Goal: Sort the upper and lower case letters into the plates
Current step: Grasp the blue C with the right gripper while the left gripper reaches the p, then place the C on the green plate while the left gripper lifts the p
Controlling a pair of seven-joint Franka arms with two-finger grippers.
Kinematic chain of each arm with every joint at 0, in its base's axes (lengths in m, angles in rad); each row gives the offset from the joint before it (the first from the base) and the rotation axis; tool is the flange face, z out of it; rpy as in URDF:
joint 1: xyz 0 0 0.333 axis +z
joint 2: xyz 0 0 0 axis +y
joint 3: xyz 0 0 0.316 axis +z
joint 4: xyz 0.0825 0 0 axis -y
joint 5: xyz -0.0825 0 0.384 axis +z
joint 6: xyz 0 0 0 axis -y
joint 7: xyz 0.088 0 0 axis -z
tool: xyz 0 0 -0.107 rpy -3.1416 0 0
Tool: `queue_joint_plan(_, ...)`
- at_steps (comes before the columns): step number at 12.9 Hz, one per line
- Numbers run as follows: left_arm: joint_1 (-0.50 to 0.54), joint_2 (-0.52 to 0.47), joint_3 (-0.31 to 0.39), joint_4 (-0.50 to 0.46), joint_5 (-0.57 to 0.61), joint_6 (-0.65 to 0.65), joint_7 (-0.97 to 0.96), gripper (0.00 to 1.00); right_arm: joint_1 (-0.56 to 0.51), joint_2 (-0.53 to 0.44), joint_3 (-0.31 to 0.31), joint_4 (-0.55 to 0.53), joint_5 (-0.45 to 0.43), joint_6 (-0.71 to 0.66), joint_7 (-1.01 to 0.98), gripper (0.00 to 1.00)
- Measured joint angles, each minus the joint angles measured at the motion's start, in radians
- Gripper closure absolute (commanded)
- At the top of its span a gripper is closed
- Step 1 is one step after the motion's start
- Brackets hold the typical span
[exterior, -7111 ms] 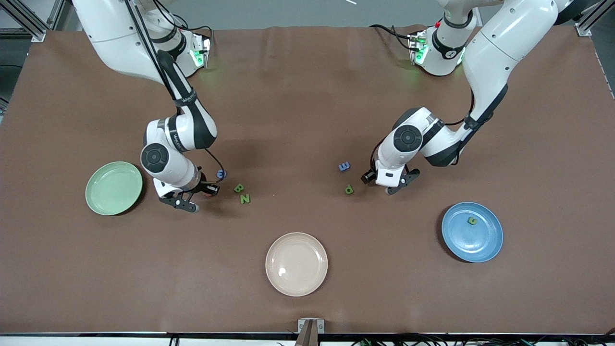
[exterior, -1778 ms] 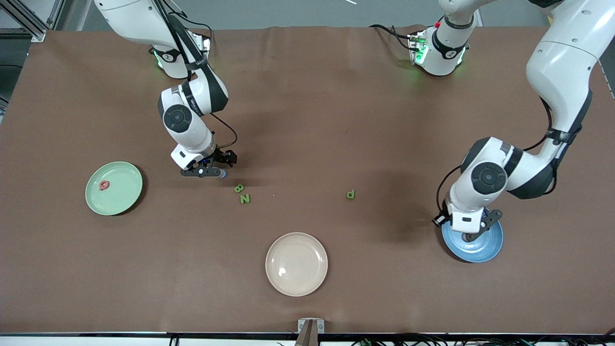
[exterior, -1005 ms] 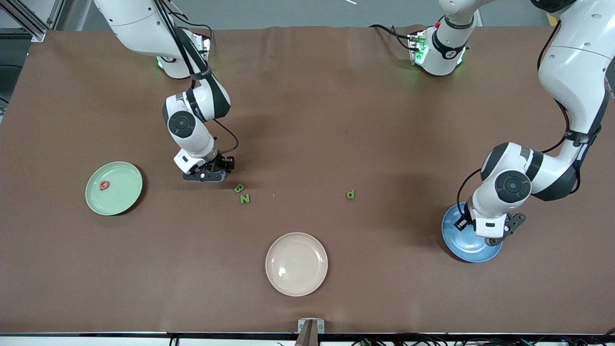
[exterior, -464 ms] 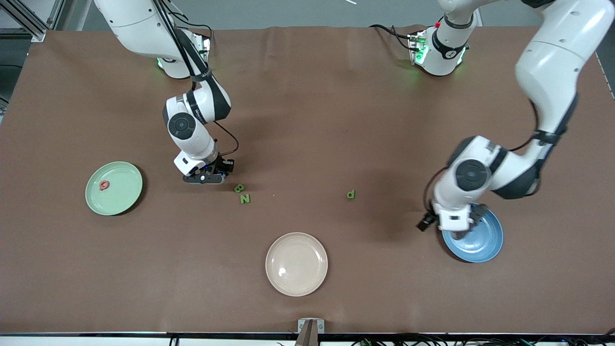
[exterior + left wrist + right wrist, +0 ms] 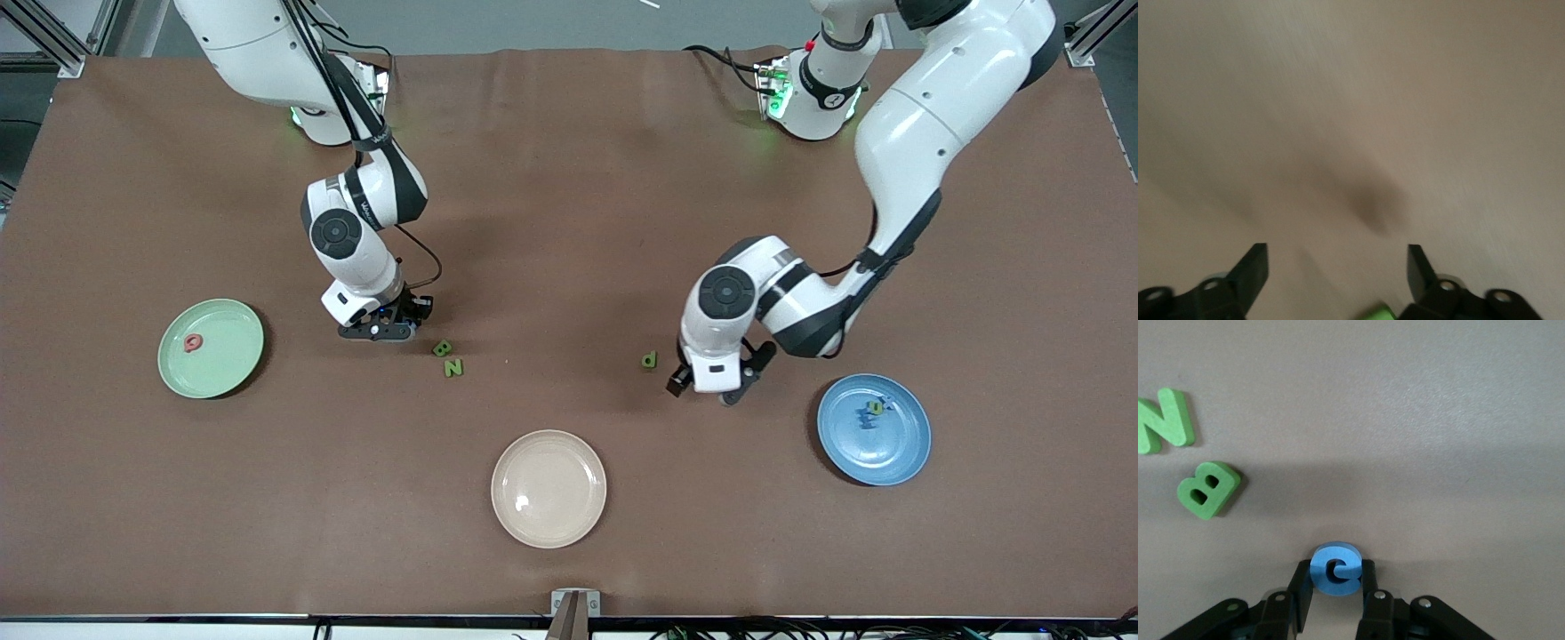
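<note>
R fingers: right gripper (image 5: pixel 1335 587) clamped on blue letter e (image 5: pixel 1336 569), low at the bench (image 5: pixel 569 222) beside green B (image 5: pixel 442 348) and green N (image 5: pixel 453 367); a sec ago fingers were only half closed, so the pick is now secured.
L fingers: left gripper (image 5: pixel 727 391) set apart, empty, over bare bench just beside green p (image 5: pixel 649 359); has swung off the blue plate after release.
Meaning: one more letter sorted; p judged next for L arm.
Blue plate (image 5: pixel 907 444): two small letters, one green, one blue; unreadable.
Green plate (image 5: pixel 231 356): one red letter.
Cream plate (image 5: pixel 548 524): nothing in it.
Loose: B, N, p.
</note>
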Motion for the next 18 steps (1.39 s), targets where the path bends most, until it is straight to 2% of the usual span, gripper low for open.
queue_joint_plan(3,-0.086,0.054,0.021,0.061,0.000,0.000,-0.059,0.19,-0.020,-0.054,-0.042,0.031,-0.001,-0.160,-0.059,0.75)
queue_joint_plan(6,-0.147,0.087,0.054,0.101,0.000,0.000,-0.093,0.24,-0.120,-0.153,-0.094,0.038,-0.001,-0.309,-0.267,0.75)
queue_joint_plan(8,-0.149,0.089,0.060,0.109,0.000,0.001,-0.094,0.29,-0.247,-0.175,-0.115,0.035,-0.002,-0.326,-0.485,0.75)
queue_joint_plan(10,-0.148,0.089,0.063,0.113,0.000,0.001,-0.094,0.45,-0.374,-0.174,-0.122,0.028,-0.002,-0.326,-0.666,0.75)
queue_joint_plan(11,-0.148,0.089,0.063,0.116,0.000,0.002,-0.094,0.50,-0.421,-0.174,-0.122,0.027,-0.002,-0.324,-0.732,0.75)
queue_joint_plan(15,-0.150,0.089,0.061,0.120,0.000,0.004,-0.101,0.49,-0.564,-0.146,-0.122,0.051,-0.002,-0.306,-0.947,0.75)
queue_joint_plan(16,-0.153,0.089,0.062,0.119,0.000,0.004,-0.109,0.53,-0.588,-0.126,-0.122,0.058,-0.002,-0.282,-0.982,0.75)
queue_joint_plan(18,-0.162,0.089,0.062,0.119,0.000,0.004,-0.124,0.78,-0.612,-0.084,-0.121,0.063,-0.002,-0.241,-1.017,0.75)
